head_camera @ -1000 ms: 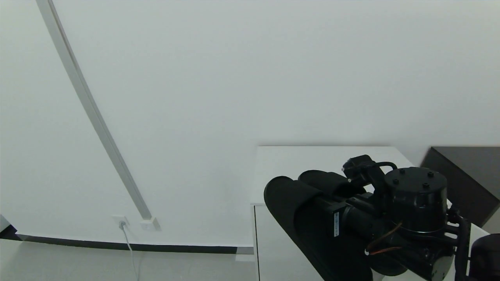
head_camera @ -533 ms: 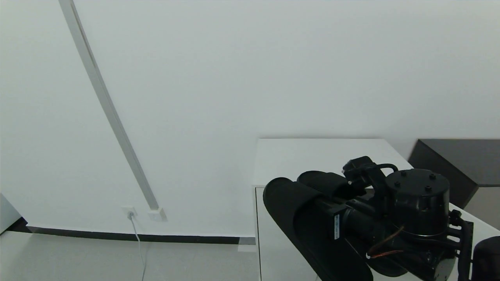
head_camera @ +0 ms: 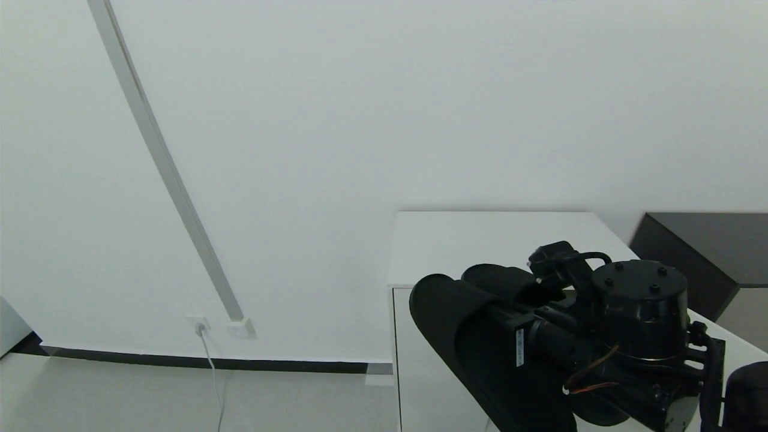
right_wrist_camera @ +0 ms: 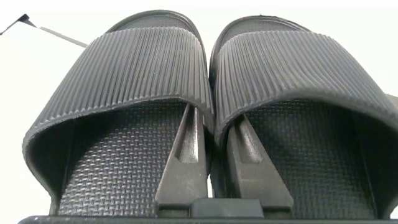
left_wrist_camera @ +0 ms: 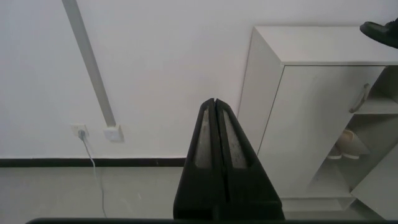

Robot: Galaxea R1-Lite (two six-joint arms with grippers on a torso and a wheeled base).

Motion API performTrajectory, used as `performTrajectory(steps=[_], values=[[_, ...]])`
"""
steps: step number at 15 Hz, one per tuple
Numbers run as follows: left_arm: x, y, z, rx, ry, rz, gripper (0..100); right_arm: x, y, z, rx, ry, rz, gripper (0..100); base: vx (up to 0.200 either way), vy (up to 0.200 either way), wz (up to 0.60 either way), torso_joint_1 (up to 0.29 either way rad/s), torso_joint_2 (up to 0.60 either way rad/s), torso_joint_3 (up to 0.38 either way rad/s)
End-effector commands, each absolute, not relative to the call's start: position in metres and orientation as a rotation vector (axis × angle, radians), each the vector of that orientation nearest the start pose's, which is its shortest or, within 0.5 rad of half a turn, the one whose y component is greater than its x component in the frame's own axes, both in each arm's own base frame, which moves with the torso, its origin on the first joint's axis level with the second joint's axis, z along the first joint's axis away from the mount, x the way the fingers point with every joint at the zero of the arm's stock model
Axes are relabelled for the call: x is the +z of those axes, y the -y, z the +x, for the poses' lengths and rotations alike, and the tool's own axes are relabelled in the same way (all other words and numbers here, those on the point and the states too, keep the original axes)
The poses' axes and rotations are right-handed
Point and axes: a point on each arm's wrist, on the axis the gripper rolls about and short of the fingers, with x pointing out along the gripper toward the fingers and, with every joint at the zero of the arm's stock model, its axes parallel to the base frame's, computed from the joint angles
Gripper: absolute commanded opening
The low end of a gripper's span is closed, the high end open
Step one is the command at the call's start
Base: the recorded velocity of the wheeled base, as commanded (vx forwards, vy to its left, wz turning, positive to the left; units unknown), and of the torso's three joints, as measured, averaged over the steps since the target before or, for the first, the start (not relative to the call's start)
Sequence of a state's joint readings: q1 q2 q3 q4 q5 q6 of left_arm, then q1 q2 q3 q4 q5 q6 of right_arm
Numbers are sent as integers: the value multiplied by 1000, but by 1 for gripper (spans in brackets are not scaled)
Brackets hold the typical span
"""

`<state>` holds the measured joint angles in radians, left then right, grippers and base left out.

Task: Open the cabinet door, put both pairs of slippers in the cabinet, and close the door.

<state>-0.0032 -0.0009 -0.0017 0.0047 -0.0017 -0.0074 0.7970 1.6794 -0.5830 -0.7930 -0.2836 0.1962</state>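
Note:
A pair of black ribbed slippers (head_camera: 456, 318) hangs side by side in front of the white cabinet (head_camera: 480, 240), near its top front edge. My right gripper (right_wrist_camera: 214, 130) is shut on the black slippers (right_wrist_camera: 205, 81), one finger inside each, pinching their inner walls together. The left gripper (left_wrist_camera: 214, 106) is shut and holds nothing, out to the left of the cabinet (left_wrist_camera: 311, 43) and pointing at the wall. The cabinet door (left_wrist_camera: 317, 124) with its handle (left_wrist_camera: 357, 99) is shut; the part to the right of it is open. A light slipper (left_wrist_camera: 349, 143) lies on a shelf inside.
A dark piece of furniture (head_camera: 702, 252) stands right of the cabinet. A grey conduit (head_camera: 162, 162) runs down the white wall to a socket with a cable (head_camera: 201, 327). Open floor (head_camera: 180, 396) lies left of the cabinet.
The head camera has shifted, so the wall, conduit and cabinet sit differently in the picture. The right gripper keeps its hold on the black slippers.

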Motion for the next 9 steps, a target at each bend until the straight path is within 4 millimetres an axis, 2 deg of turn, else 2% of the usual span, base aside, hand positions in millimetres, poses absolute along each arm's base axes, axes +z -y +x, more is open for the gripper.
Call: performTrajectory(steps=[1, 2, 9], values=[[75, 0, -23, -5, -3, -6, 0, 146, -194, 198, 484, -315, 31, 0, 0, 0, 0, 0, 0, 0], [75, 0, -23, -5, -3, -6, 0, 146, -194, 198, 484, -315, 31, 0, 0, 0, 0, 0, 0, 0], [75, 0, -23, -3, -3, -6, 0, 145, -194, 198, 482, -319, 29, 0, 0, -200, 0, 2, 6, 6]])
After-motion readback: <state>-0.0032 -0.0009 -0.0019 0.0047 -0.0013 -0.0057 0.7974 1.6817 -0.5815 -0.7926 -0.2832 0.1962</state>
